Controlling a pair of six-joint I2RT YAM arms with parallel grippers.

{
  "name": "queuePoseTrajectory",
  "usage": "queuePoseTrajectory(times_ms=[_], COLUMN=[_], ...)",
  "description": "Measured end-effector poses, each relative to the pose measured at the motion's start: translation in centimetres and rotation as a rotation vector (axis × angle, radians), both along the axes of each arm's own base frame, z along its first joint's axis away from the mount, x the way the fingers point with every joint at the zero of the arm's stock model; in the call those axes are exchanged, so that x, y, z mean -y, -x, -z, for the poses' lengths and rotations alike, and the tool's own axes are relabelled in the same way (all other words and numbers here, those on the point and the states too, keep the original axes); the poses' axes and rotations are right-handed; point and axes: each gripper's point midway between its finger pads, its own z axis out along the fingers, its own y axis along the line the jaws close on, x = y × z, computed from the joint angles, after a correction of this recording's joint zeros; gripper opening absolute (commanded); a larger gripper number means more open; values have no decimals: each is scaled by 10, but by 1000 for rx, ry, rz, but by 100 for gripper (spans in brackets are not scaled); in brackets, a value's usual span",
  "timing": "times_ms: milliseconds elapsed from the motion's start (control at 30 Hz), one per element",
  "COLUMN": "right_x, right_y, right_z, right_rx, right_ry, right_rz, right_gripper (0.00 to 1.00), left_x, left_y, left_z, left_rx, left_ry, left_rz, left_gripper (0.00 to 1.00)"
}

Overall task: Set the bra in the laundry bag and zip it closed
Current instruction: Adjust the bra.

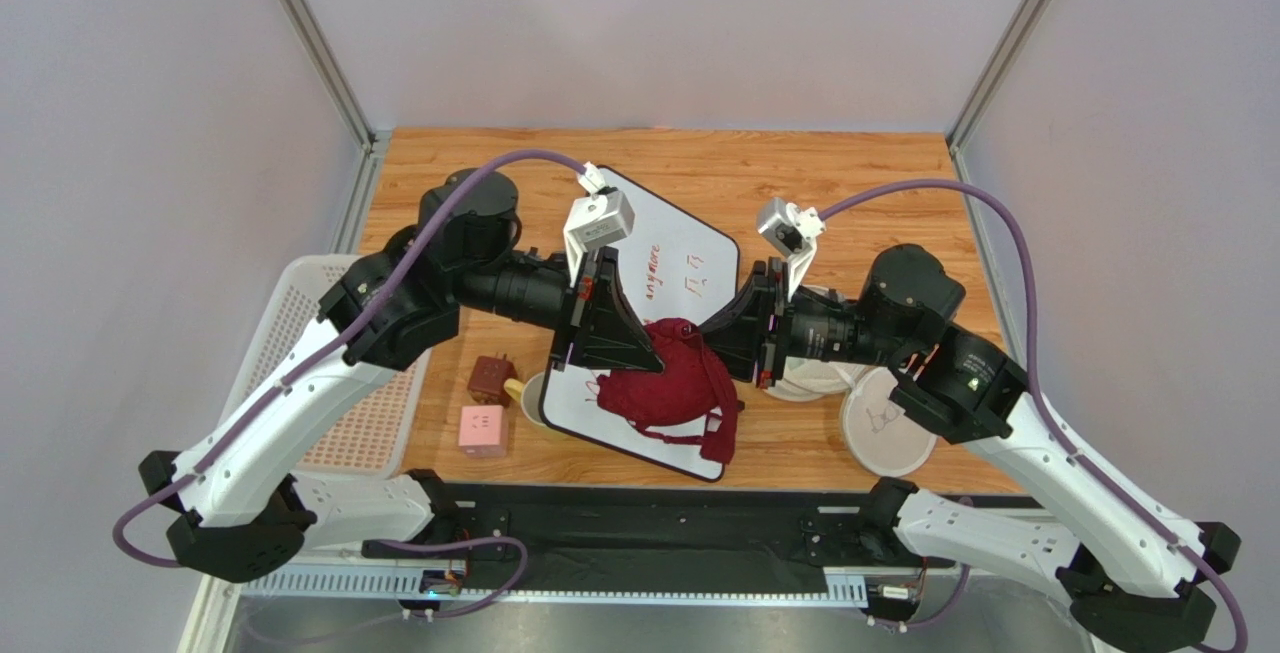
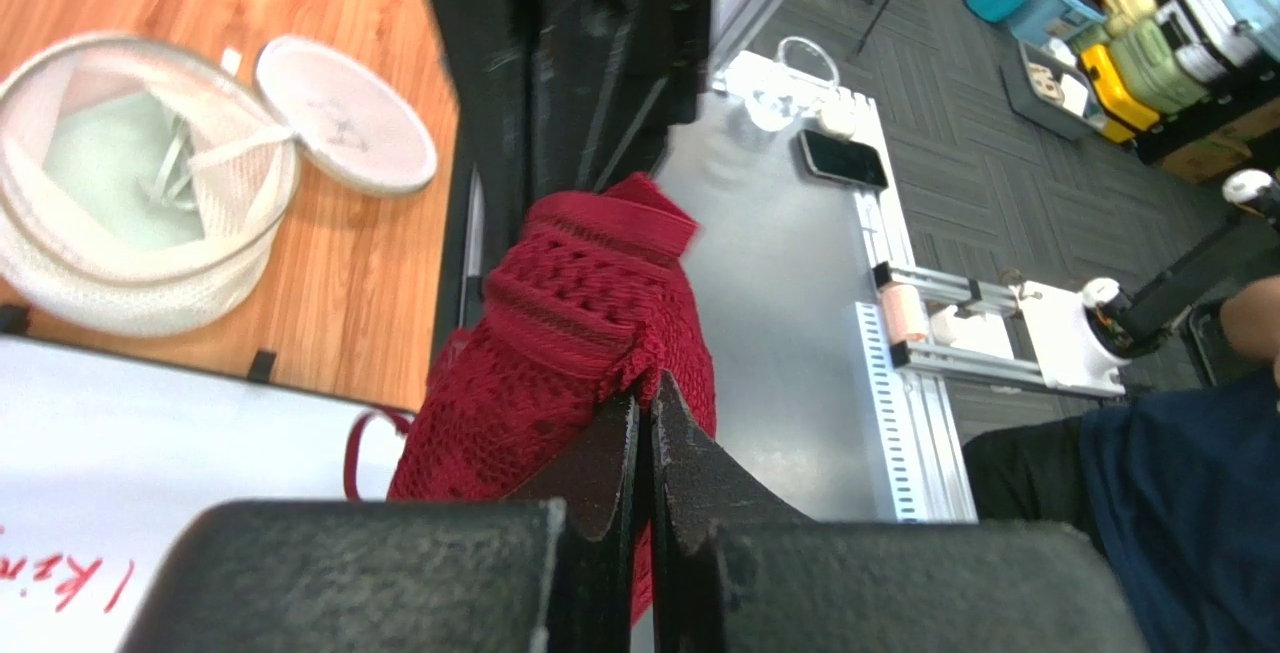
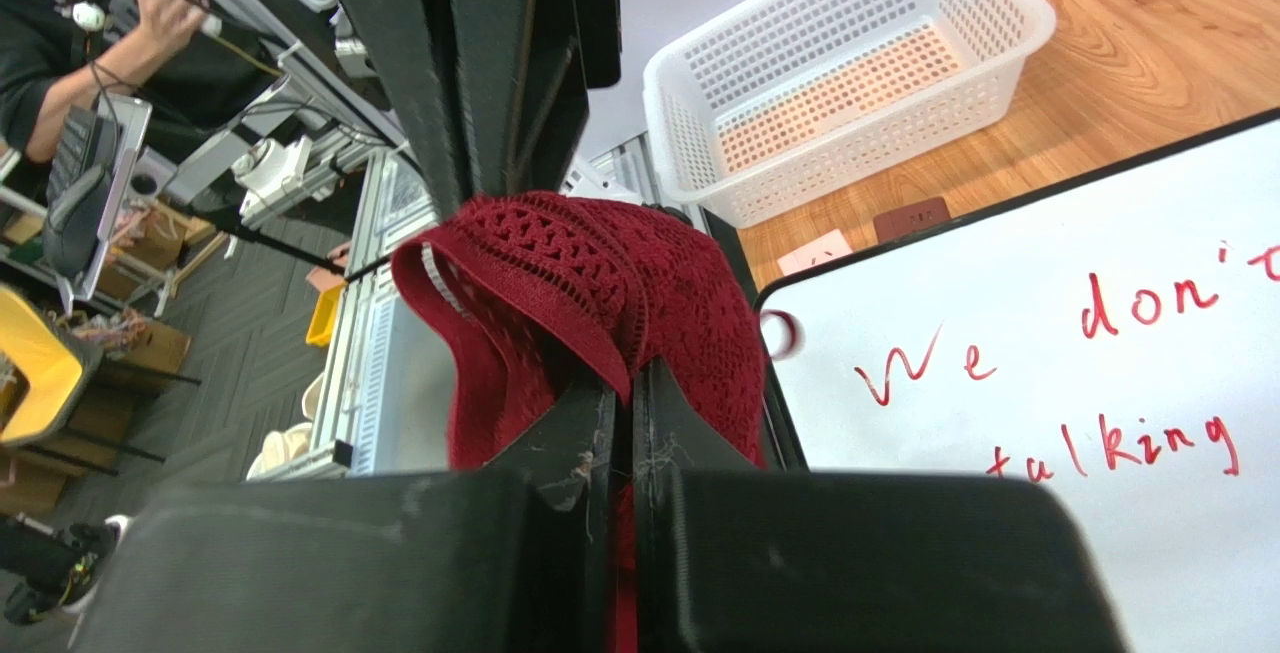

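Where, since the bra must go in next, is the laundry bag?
In the top view the laundry bag sits right of the whiteboard, partly under the right arm, its round lid flipped open beside it.

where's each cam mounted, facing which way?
Top external: above, behind the robot, looking down at the table; left arm and right arm show.
Left wrist: on the left arm, looks past its own shut left hand toward the laundry bag.
Right wrist: on the right arm, looks past its own shut right hand toward the basket.
Shared: all see the bra, pinched by both hands.
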Motion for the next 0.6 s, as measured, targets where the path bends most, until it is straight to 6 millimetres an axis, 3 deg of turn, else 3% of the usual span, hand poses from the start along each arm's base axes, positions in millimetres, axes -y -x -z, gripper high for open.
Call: queuePoseTrajectory(times_ms=[233,433,600], right_x=[2,7,22], right_y=[-2,-5,-15], right_z=[8,19,17], right_rx=[-105,-188,-249], right_ry=[26,63,40], right_rz=[30,65,117], right_gripper=[0,0,0], left_x=[6,10,23], left_y=[-17,-29,-41], left_z=[21,28,27], left_rx=[-55,-91,-105], left_ry=[-109,-146,-138], left_rz=[-91,-159,-180], left_gripper=[0,0,0])
